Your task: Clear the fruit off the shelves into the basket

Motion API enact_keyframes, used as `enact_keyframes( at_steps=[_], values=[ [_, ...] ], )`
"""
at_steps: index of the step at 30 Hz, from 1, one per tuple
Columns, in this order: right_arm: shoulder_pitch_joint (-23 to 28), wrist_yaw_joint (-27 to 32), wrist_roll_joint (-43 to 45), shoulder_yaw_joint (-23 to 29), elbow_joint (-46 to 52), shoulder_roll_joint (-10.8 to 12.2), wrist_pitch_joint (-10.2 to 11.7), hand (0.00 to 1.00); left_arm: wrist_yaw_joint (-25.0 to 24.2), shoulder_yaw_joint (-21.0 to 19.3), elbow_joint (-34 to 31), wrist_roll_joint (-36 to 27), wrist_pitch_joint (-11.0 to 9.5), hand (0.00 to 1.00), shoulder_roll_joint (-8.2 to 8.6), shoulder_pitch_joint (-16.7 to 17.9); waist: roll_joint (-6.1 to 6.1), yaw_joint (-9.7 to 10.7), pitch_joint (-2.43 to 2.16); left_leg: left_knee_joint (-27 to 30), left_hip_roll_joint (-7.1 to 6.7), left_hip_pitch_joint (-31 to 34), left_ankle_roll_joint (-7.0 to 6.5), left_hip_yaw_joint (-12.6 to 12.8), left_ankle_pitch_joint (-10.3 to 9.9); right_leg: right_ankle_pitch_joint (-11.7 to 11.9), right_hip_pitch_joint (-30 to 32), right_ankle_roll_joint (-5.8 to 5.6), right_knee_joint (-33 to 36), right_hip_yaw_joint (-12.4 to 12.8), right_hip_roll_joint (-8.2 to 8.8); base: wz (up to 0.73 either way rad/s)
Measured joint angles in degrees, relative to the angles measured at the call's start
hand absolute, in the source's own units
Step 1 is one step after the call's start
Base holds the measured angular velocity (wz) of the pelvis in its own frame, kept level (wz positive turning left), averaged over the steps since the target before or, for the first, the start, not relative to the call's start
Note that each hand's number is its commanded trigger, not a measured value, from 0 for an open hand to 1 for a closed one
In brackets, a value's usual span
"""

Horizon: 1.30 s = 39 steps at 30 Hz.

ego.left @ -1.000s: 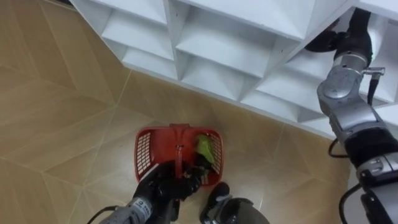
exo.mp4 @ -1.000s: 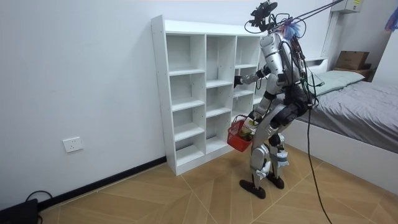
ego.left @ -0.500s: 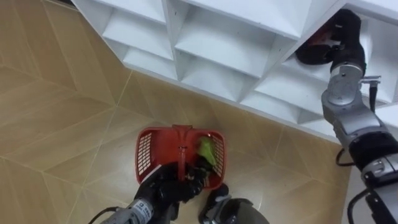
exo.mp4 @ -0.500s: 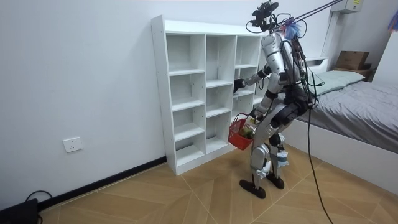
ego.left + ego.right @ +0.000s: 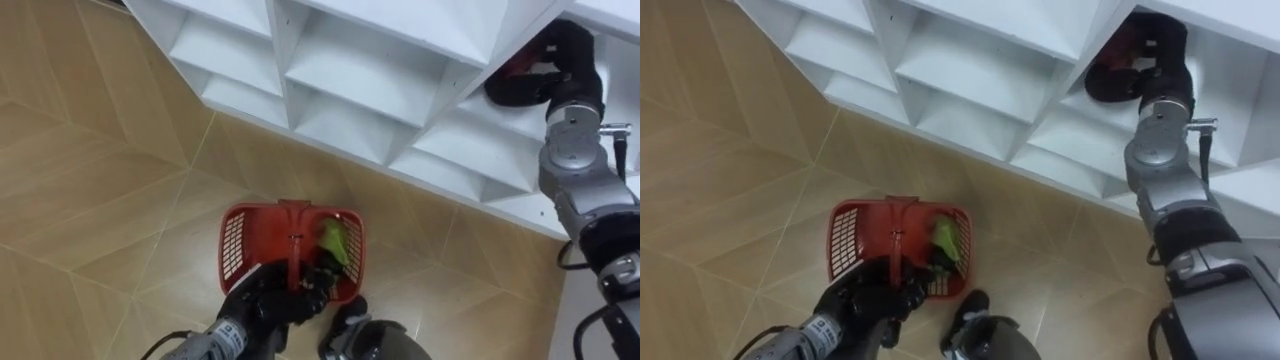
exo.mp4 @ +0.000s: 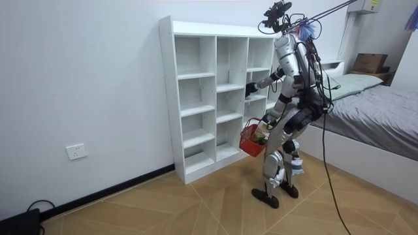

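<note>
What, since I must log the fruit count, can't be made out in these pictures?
Red thing in the closet compartment, right eye view: the right hand covers it; kind unclear.
Basket contents, left eye view: the left hand on its handle hides part, beyond one green fruit.
Room view: basket contents too small.

Silver-grey arms end in black left hand and right hand.

Home bedroom: bed with pillow, white cubby closet, wood parquet floor
</note>
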<state>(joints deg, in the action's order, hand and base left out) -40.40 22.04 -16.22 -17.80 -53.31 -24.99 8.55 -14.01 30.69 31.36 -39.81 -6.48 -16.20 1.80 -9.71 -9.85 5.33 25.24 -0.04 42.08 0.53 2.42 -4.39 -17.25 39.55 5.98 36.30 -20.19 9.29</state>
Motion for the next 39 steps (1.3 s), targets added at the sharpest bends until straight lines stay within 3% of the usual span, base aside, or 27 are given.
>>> enact_keyframes(
  at_steps=[6, 13, 16, 24, 29, 33, 37, 39],
  values=[
    [0.99, -4.65, -1.85, -0.01, -0.03, 0.16, -2.91, 1.0, -0.11, -0.2, 0.84, 0.05, 1.22, 1.0, -0.22, 0.26, 0.43, -0.16, -0.21, -0.75, 0.9, -3.52, 0.08, 0.34, -0.35, 1.03, -4.38, -0.28, -3.35, -0.06, -1.42, -0.07],
    [1.28, -10.11, -5.4, -0.92, -0.27, 0.17, -5.19, 1.0, -0.28, -1.17, 3.55, -0.08, 2.27, 1.0, 0.21, -0.53, 1.0, -0.19, -0.38, -0.89, 1.41, -6.36, 0.01, 1.79, -0.48, 1.42, -6.83, -0.36, -4.1, 1.13, -1.85, -0.1],
    [5.19, -13.58, -6.14, -2.2, 1.95, 0.16, -5.47, 1.0, -0.33, -1.38, 6.14, -0.07, 2.42, 1.0, 0.31, -0.98, 2.58, -0.24, -1.09, -0.98, 2.54, -9.11, 0.12, 2.25, -1.38, 2.46, -10.27, -0.45, -6.77, 1.61, -3.37, -0.2],
    [11.23, -20.64, -7.14, -3.46, 5.95, 0.27, -5.25, 1.0, -0.07, -2.57, 8.32, 0.02, 2.41, 1.0, 0.24, -1.94, 4.59, 1.04, -2.2, -1.22, 2.93, -12.45, -0.35, 5.06, -1.79, 2.93, -12.26, -0.93, -6.62, 3.95, -3.42, -0.16],
    [15.96, -24.35, -7.04, -3.44, 9.24, 1.91, -4.26, 1.0, 0.25, -5.18, 10.47, 0.16, 2.41, 1.0, 0.3, -2.52, 5.57, 3.27, -2.72, -1.52, 2.8, -13.64, -0.72, 5.28, -2.04, 3.35, -13.24, -1.35, -6.9, 4.38, -3.42, -0.03],
    [21.31, -26.8, -4.7, -3.48, 9.8, 3.13, -4.26, 1.0, 1.01, -5.96, 11.81, 0.1, 2.31, 1.0, 2.3, -4.08, 6.8, 3.54, -3.43, -1.42, 2.84, -13.84, -1.35, 5.72, -2.37, 4.36, -13.67, -1.96, -8.0, 4.77, -3.59, -0.08],
    [25.21, -29.16, -3.87, -3.48, 11.73, 4.09, -4.36, 1.0, 1.01, -6.4, 11.93, 0.05, 2.31, 1.0, 3.11, -4.57, 7.79, 3.78, -3.6, -1.41, 3.26, -14.14, -2.04, 7.64, -2.78, 5.42, -13.6, -2.53, -8.97, 6.44, -4.03, -0.24],
    [25.82, -30.78, -1.96, -3.51, 11.77, 5.66, -4.46, 1.0, 1.0, -6.43, 11.94, 0.0, 2.33, 1.0, 3.34, -4.99, 8.31, 5.24, -3.77, -1.43, 3.33, -14.29, -2.35, 7.89, -2.98, 5.83, -13.93, -2.82, -9.54, 6.81, -4.21, -0.13]
  ],
)
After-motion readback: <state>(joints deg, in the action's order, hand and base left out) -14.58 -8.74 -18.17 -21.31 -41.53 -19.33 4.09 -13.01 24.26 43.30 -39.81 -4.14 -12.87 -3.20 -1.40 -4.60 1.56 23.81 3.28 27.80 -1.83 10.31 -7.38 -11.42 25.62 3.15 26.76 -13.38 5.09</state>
